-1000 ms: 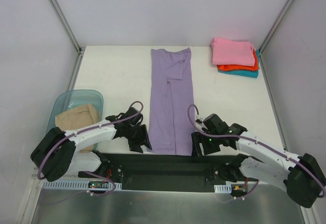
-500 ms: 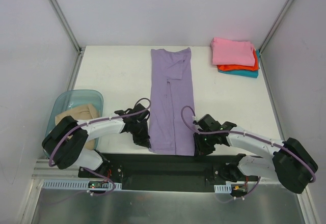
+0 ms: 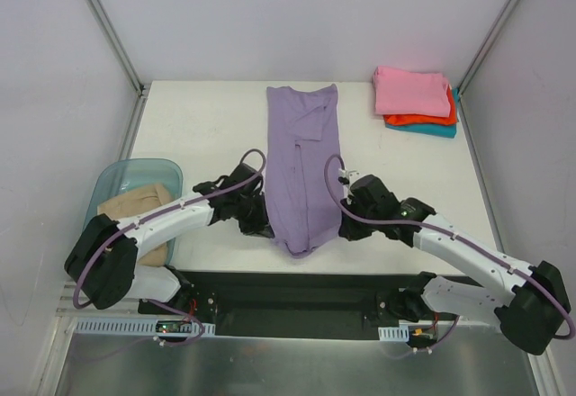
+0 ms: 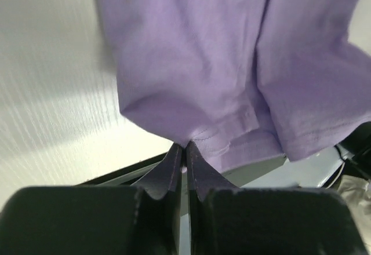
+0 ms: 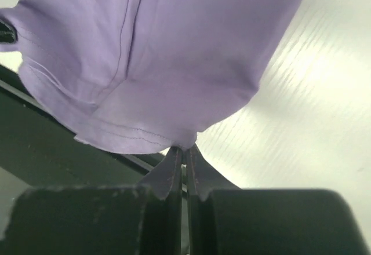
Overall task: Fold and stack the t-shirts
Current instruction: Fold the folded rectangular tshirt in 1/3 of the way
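A lavender t-shirt (image 3: 303,157) lies as a long folded strip down the middle of the white table (image 3: 198,126). Its near hem is lifted off the table and sags between the two grippers. My left gripper (image 3: 262,228) is shut on the hem's left corner (image 4: 191,136). My right gripper (image 3: 346,231) is shut on the hem's right corner (image 5: 185,142). Folded pink (image 3: 410,90), orange-red (image 3: 416,119) and teal (image 3: 423,130) t-shirts are stacked at the back right. A tan t-shirt (image 3: 135,211) lies in the bin.
A translucent pale-blue bin (image 3: 135,173) stands at the table's left edge beside the left arm. Black base rail (image 3: 288,301) runs along the near edge. Grey walls close the left, right and back sides.
Both grippers have closed on the near corners of the lavender shirt's hem and raised it, moving away from the near edge. The strip's near end now hangs bunched between them.
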Tool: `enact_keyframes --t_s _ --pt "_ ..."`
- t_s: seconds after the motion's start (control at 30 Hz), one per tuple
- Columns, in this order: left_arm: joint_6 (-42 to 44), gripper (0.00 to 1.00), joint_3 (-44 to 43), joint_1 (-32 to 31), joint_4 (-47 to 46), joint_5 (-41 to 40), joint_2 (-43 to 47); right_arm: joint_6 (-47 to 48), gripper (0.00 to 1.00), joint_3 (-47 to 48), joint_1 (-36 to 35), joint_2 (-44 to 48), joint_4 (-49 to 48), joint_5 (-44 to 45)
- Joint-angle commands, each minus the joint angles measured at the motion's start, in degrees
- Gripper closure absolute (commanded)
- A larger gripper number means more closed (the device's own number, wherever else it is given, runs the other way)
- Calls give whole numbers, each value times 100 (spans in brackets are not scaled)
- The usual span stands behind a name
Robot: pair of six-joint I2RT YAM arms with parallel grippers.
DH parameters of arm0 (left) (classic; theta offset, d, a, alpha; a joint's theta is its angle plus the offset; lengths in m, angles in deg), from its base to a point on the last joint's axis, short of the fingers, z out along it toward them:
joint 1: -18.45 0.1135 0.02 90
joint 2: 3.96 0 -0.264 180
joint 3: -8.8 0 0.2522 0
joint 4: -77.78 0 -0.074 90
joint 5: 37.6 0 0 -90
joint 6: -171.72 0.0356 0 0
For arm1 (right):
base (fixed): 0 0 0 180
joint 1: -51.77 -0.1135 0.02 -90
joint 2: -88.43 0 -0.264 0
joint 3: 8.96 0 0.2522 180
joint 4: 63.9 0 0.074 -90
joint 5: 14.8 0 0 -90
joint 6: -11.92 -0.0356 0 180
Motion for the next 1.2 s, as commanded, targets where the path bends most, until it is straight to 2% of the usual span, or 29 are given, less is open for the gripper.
enact_keyframes --t_s 0.0,0.1,0.3,0.6,0.93,1.1,1.13,1.17 --pt "335 100 -585 425 -13 -356 25 721 99 652 146 -96 175 817" --pt "598 100 -1095 636 -31 -637 -194 977 99 1048 392 -455 106 1143" --pt "660 100 -1877 1083 -295 -928 -782 1453 99 1776 1077 -1089 -666 924" --pt "1028 100 -3238 1585 -401 -796 -1935 2059 99 3060 1763 -2609 -985 731" --pt "1354 100 -4215 2034 -401 -498 -3051 2252 99 4177 2124 -3972 -1055 247" --pt "1442 100 -4865 2095 -427 -866 -3806 1963 97 4615 2256 -4796 -1407 186" --pt "1469 99 -4980 2113 -418 -840 -3912 1945 95 4678 2265 -4921 -1450 194" --pt "1504 88 -5077 2130 -418 -805 -4104 1980 90 4757 2273 -5052 -1529 177"
